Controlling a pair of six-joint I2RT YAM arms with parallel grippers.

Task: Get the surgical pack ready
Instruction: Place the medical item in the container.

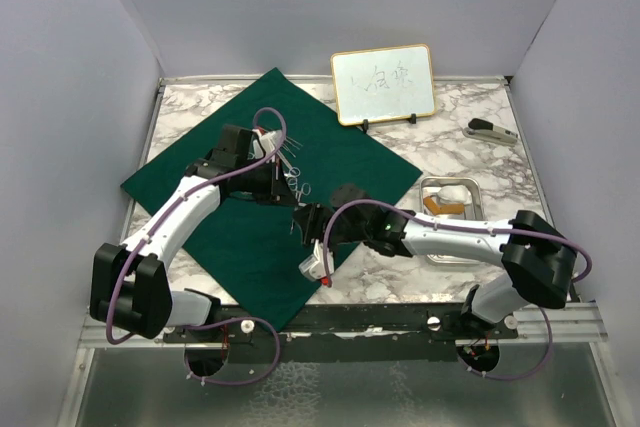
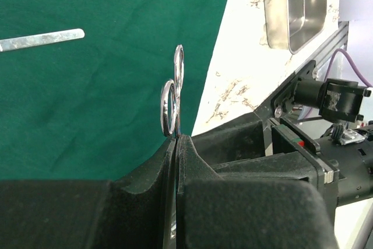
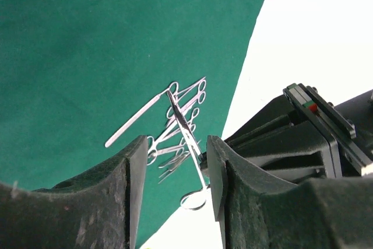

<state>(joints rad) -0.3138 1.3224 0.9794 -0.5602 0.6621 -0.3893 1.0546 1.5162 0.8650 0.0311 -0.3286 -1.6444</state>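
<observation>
scissors (image 2: pixel 169 109) clamped in left gripper (image 2: pixel 176 143), rings protruding

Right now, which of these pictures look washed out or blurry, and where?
Right wrist view: the table beside the green cloth is washed out to plain white, and the right fingers look soft. Left wrist view: the left fingers are a dark blur, the scissors sharper. Top view: evenly lit, marble veins clear.

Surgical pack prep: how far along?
Done: large dark green cloth sheet spread flat, silver scissor-like instruments piled on it. In hand: left gripper shut on one ring-handled instrument; right gripper open alongside. To do: small rectangular steel tray sits off the cloth; white gauze-like wad in it.
</observation>
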